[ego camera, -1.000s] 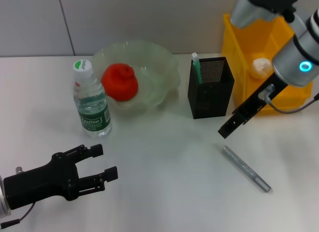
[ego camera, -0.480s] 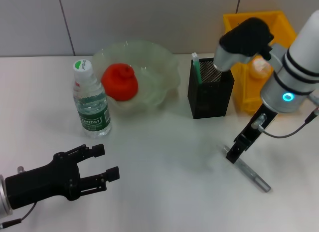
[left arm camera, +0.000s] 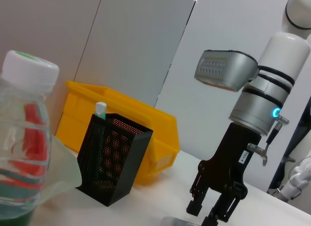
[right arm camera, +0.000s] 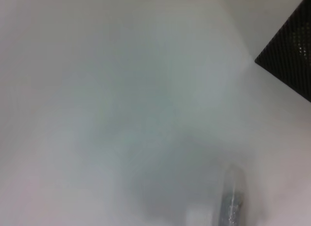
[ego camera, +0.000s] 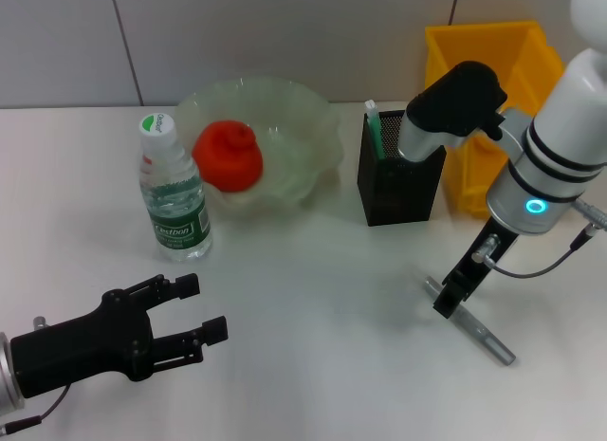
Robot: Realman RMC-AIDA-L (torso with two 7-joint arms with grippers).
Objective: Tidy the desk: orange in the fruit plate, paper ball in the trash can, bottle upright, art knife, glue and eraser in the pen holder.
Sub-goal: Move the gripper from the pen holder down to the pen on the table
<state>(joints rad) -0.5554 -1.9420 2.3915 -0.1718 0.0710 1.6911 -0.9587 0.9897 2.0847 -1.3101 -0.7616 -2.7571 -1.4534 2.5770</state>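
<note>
Hovering r. gripper [ego camera: 446, 305]: low over the glue [ego camera: 471, 322], at the stick's far end; touching or not, can't tell; fingers spread.
Glue: lies flat on the desk [ego camera: 313, 299], diagonal, in front of the pen holder [ego camera: 400, 168] and well apart from it; wrist cam shows it blurred [right arm camera: 232, 199] w/ a corner of the holder [right arm camera: 290, 56].
R. arm: white, blue ring light, comes down from the right side, in front of the trash can [ego camera: 493, 100].
Pen holder: upright, betw. fruit plate [ego camera: 313, 128] and trash can; art knife [ego camera: 374, 128] stands in its left corner, white tip up.
Trash can: back right of desk, just beside the holder; inside hidden by the arm.
Orange [ego camera: 229, 155]: in the fruit plate, left of centre.
Bottle [ego camera: 174, 190]: upright, just in front-left of the plate, cap on.
L. gripper [ego camera: 194, 308]: low at front left of desk, fingers spread apart, holds nothing, well apart from the bottle.
L. wrist cam: bottle up close [left arm camera: 22, 148], holder [left arm camera: 114, 158] w/ yellow bin [left arm camera: 121, 129] behind, r. gripper [left arm camera: 214, 211] farther off.
Eraser, paper ball: can't see either.
</note>
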